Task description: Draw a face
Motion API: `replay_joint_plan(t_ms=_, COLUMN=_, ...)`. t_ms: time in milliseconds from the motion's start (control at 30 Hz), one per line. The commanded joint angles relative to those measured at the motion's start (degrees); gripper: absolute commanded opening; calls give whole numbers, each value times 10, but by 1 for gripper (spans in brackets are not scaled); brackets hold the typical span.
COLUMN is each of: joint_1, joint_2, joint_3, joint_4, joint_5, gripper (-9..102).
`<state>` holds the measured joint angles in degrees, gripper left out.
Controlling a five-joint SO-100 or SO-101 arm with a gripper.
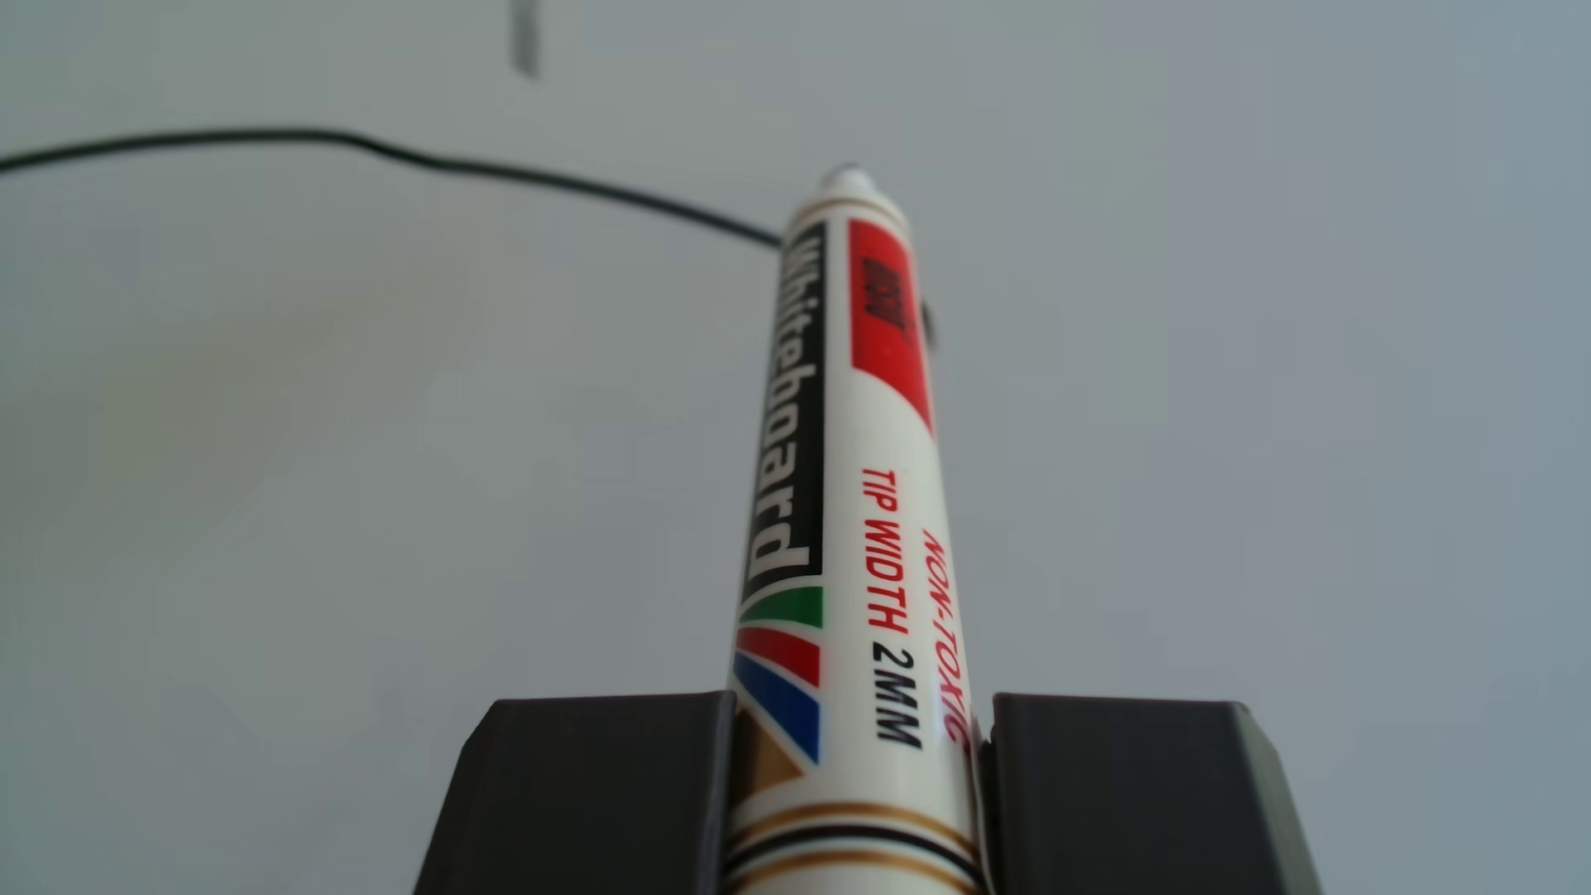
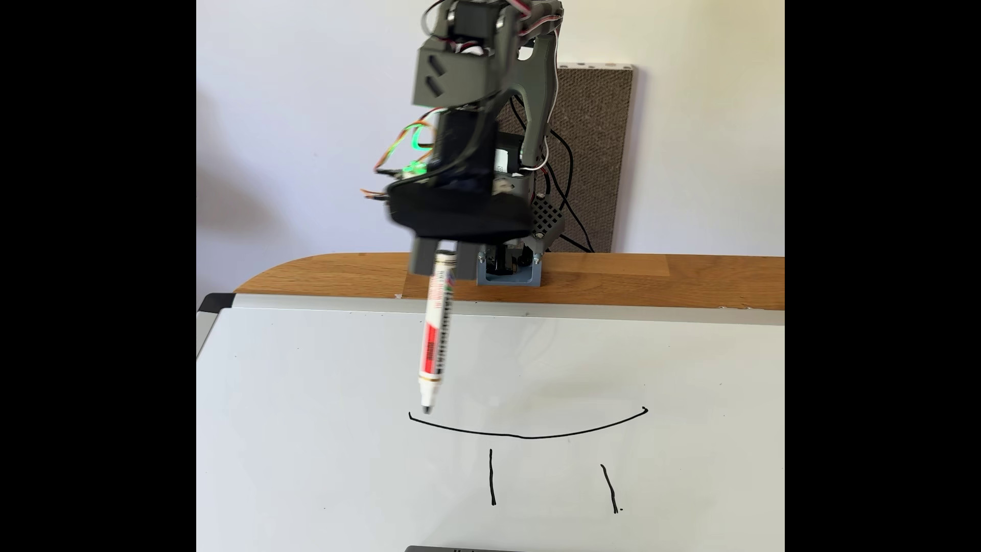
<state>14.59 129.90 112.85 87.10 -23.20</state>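
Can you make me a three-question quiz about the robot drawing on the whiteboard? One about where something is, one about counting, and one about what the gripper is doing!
1. Where is the marker tip?
A. by the curved line's left end
B. on the wooden table
C. between the two short lines

2. How many short straight lines are below the curve?
A. one
B. two
C. four

3. What is the gripper doing?
A. hanging open
B. clamping the marker
C. holding a cloth

Answers: 1 A, the fixed view shows the tip there. 2 B, two strokes show. 3 B, dark fingers squeeze the marker's barrel.
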Motion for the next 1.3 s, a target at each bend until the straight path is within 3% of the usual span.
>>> replay_joint_plan(t_ms=0, joint_1=-39, joint_2=71, joint_3=-51, joint_4=2, joint_5=25, gripper=-1)
replay_joint_plan(t_ms=133, joint_1=-131, joint_2=162, joint_3=-56, joint_4=3, joint_5=73, gripper=-1)
replay_joint_plan(t_ms=333, joint_1=-206, joint_2=297, joint_3=-56, joint_4=70, joint_5=144, gripper=-1)
replay_joint_plan(t_ms=767, joint_1=-261, joint_2=454, joint_3=-67, joint_4=156, joint_5=200, gripper=-1)
replay_joint_plan(t_ms=1267, joint_1=-256, joint_2=651, joint_3=-58, joint_4=153, joint_5=201, gripper=-1)
